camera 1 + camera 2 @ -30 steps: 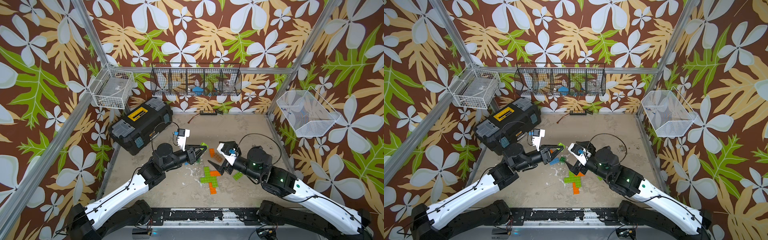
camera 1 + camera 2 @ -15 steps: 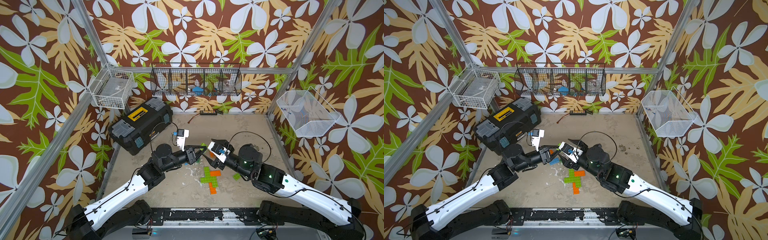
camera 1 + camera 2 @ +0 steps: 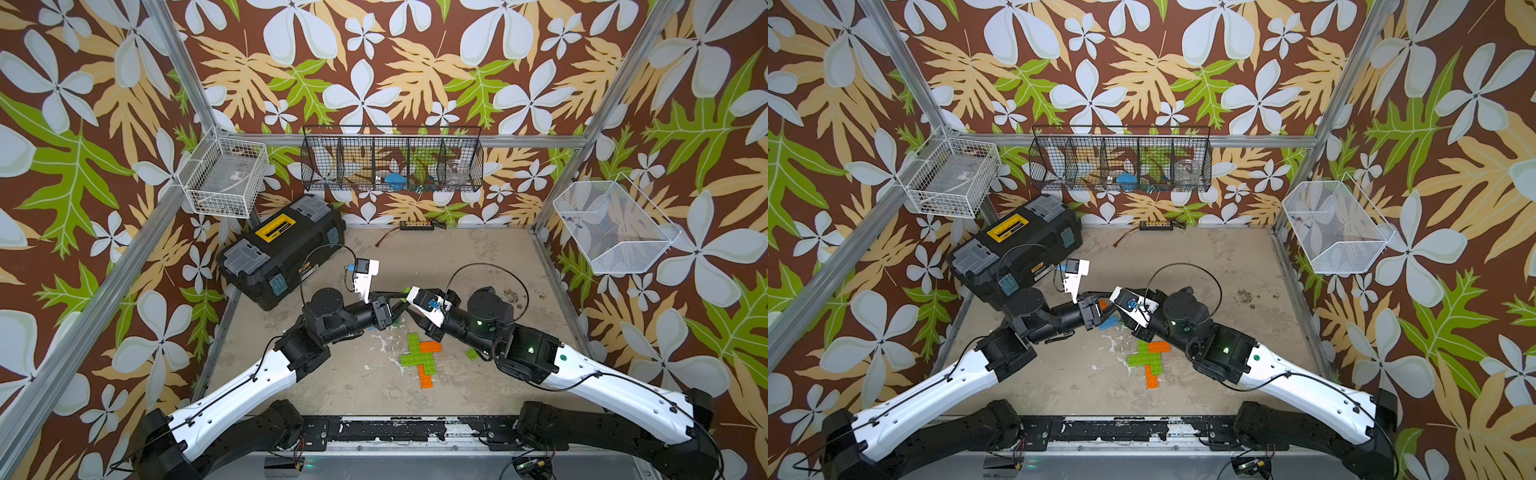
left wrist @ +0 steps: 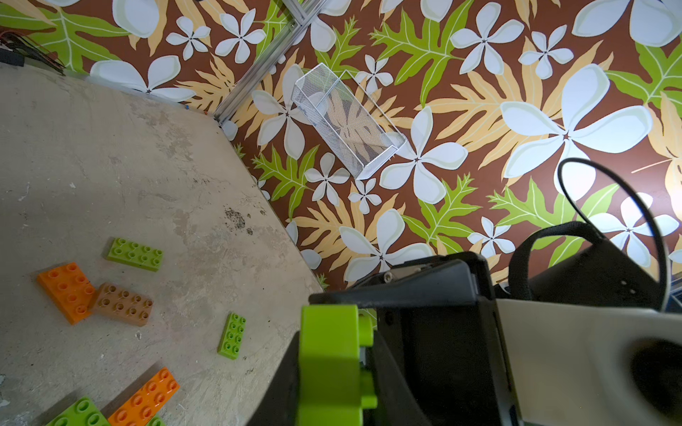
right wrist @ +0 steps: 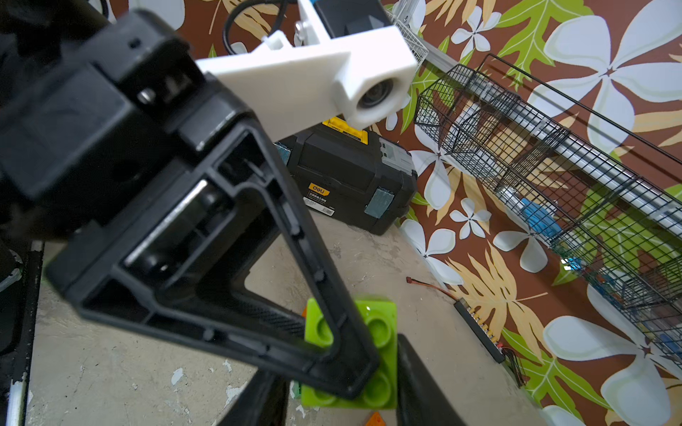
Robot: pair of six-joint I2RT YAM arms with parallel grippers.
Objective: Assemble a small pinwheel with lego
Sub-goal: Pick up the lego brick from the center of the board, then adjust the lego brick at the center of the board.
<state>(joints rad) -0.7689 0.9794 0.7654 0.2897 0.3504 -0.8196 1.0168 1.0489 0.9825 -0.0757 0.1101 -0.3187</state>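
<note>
One lime brick [image 4: 328, 354] is sitting clenched in the left tool [image 4: 332, 391], looking light, stiff and slick. The right tool [image 5: 339, 396] is straddling its smooth sides, probably the best hold, though contact is unclear.

On the tabletop [image 3: 365, 395], the toolbox [image 3: 286, 249] sits at 10 o'clock and the connector strip [image 3: 417, 225] lies at 12 o'clock against the back wall. The cross-shaped lego assembly [image 3: 419, 356] lies flat at 5 o'clock, with a single lego plate [image 3: 471, 354] apart from it at 4 o'clock. Above the centre, the left gripper [image 4: 332, 400], reaching in from 8 o'clock, and the right gripper [image 5: 339, 404], from 4 o'clock, meet around one lego brick [image 4: 330, 365], which sits between both pairs of jaws. On the walls hang a compartmented wire rack [image 3: 390, 164] at 12 o'clock, a wire basket [image 3: 224, 178] at 10 and a mesh basket [image 3: 615, 228] at 2.
</note>
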